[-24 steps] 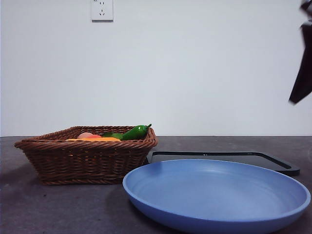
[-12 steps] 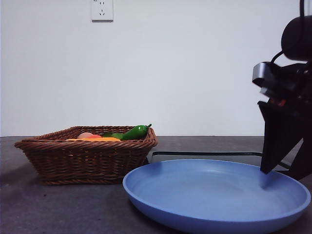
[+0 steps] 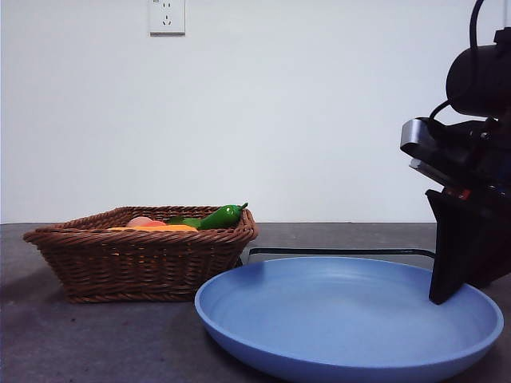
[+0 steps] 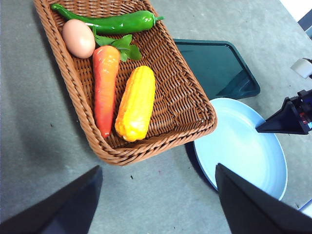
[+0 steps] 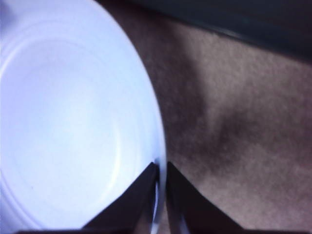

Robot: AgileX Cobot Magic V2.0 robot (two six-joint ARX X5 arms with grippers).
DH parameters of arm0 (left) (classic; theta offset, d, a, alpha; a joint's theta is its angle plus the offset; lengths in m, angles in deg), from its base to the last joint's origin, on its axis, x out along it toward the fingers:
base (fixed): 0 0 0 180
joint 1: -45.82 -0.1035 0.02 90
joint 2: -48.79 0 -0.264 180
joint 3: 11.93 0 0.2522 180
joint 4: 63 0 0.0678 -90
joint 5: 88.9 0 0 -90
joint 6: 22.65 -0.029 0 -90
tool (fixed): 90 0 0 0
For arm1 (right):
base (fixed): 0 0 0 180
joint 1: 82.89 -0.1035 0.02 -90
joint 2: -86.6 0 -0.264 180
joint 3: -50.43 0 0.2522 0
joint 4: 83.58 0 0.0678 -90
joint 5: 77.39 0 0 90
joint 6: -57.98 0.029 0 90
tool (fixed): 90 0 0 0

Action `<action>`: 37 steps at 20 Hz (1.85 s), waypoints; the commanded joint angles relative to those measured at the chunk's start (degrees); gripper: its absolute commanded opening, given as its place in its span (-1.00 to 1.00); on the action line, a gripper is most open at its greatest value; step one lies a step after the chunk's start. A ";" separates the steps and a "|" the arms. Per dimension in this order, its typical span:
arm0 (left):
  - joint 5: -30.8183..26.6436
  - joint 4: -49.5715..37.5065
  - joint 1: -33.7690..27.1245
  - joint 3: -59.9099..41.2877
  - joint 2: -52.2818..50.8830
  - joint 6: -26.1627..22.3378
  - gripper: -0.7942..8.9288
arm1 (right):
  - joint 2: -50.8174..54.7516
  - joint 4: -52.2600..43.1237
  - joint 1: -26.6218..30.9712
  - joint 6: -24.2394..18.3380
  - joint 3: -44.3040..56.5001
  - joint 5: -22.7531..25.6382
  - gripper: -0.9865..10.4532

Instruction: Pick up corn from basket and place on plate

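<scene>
Pinching the plate (image 3: 319,319) rim, right end effector (image 5: 160,170) has its two jaws nearly pressed together with the light-blue rim edge caught between them, seen close in the right wrist view. Front view shows that arm big and dark at the right side, its tip down on the plate's far right edge. Left wrist view also catches the same right end effector as a black wedge at the plate's edge. Left end effector (image 4: 156,200) hovers high above the surface (image 4: 29,161), jaws spread wide, holding nothing, looking down on basket and plate. Corn (image 4: 136,103) lies inside the basket (image 4: 195,122), flat on the woven floor, touching or just beside the carrot (image 4: 104,87). Green pepper (image 4: 114,23) lies across the basket's far end, peach-coloured egg just beside it and near the carrot's leafy top. In the front view the pepper tip pokes over the braided rim; corn is barely visible there, only an orange-yellow strip. Plate sits on the surface just beside the basket's corner, empty. Black tray (image 4: 217,66) lies flat beyond the plate, next to the basket's side. White wall behind with an outlet (image 3: 167,16) up high.
</scene>
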 commanded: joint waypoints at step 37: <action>-25.66 -9.55 25.97 35.01 68.65 -15.08 -0.06 | 31.10 18.71 8.39 1.49 -9.11 0.61 -0.83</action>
